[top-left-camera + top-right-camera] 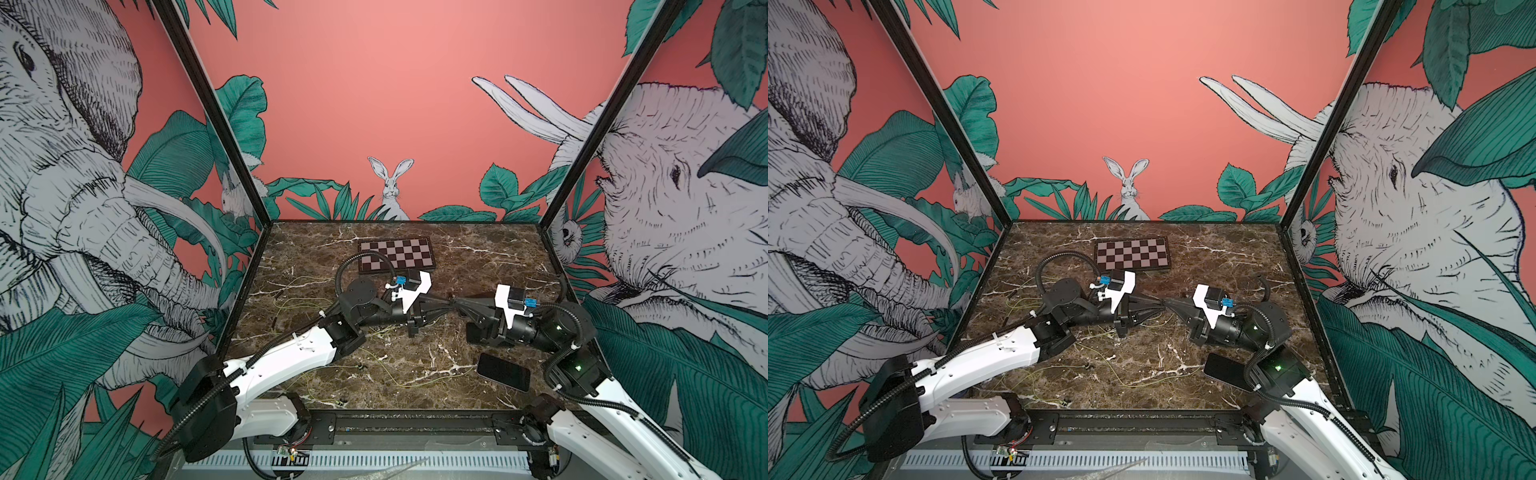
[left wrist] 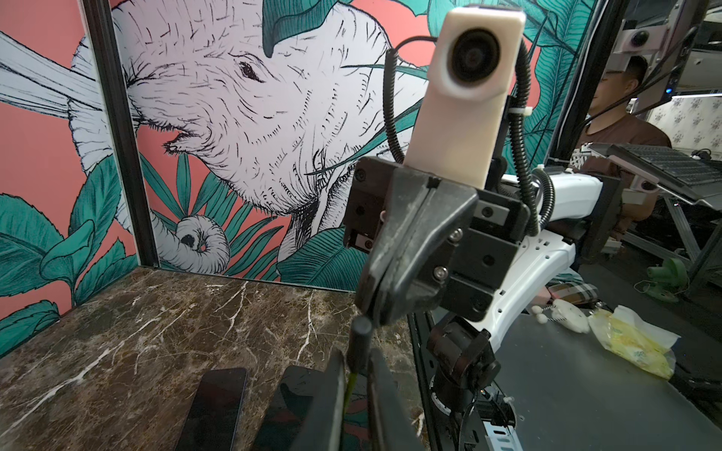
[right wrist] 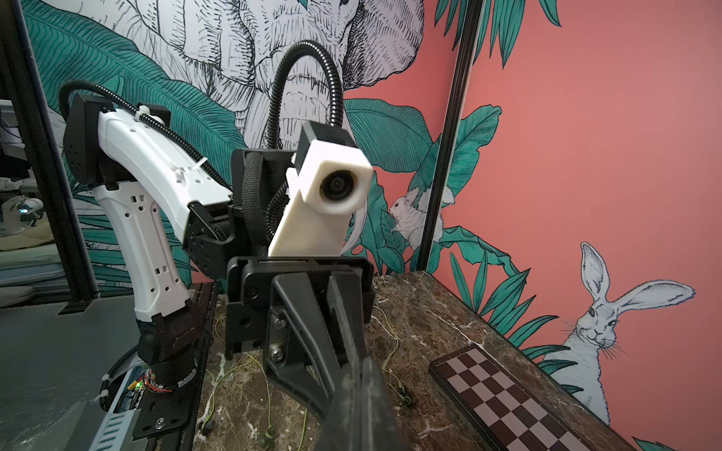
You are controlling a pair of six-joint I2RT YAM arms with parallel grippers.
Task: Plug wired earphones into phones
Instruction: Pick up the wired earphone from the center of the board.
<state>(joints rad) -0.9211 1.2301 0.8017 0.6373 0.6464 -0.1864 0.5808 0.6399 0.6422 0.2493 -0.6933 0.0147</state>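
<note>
In both top views my left gripper (image 1: 444,302) and right gripper (image 1: 458,304) meet tip to tip above the middle of the marble table. The left wrist view shows my left gripper (image 2: 356,353) shut on a dark plug (image 2: 360,336), whose yellow-green cord (image 2: 349,386) trails down between the fingers. My right gripper (image 2: 369,308) is shut, and its tip touches the plug's upper end. Two black phones (image 2: 218,406) (image 2: 289,406) lie side by side below. A top view shows one phone (image 1: 503,371) near the right arm and another phone (image 1: 471,332) partly under it. More earphone cords (image 1: 390,370) lie loose on the table.
A black-framed checkerboard (image 1: 397,255) lies at the back of the table. Loose earbuds (image 3: 404,394) and cords are scattered across the left and front of the marble. Black frame posts and printed walls close in three sides.
</note>
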